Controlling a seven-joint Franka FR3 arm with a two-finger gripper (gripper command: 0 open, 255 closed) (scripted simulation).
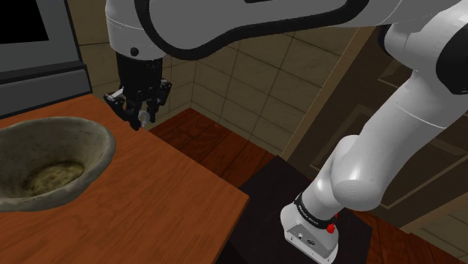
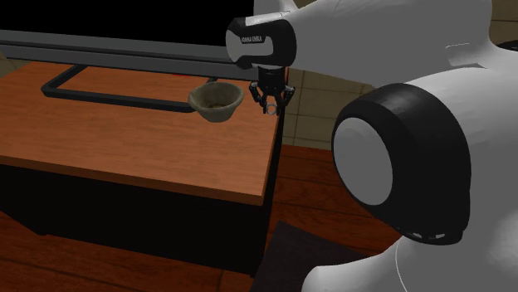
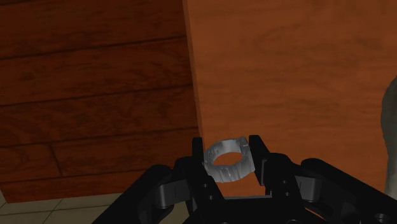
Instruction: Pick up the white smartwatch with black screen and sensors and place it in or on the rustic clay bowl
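The white smartwatch, its band curled into a ring, is clasped between my gripper's two black fingers. My gripper hangs above the wooden table near its far edge, with a bit of the white watch showing at the fingertips. The greyish clay bowl rests on the table, toward the shoulder view's left of my gripper and lower. In the second exterior view my gripper hovers just right of the bowl. The bowl's rim also shows beside my gripper in the wrist view.
A dark tubular frame lies on the table behind the bowl, under a wide black screen. The table's edge runs right under my gripper, with dark plank floor beyond. My dark stand sits beside the table corner.
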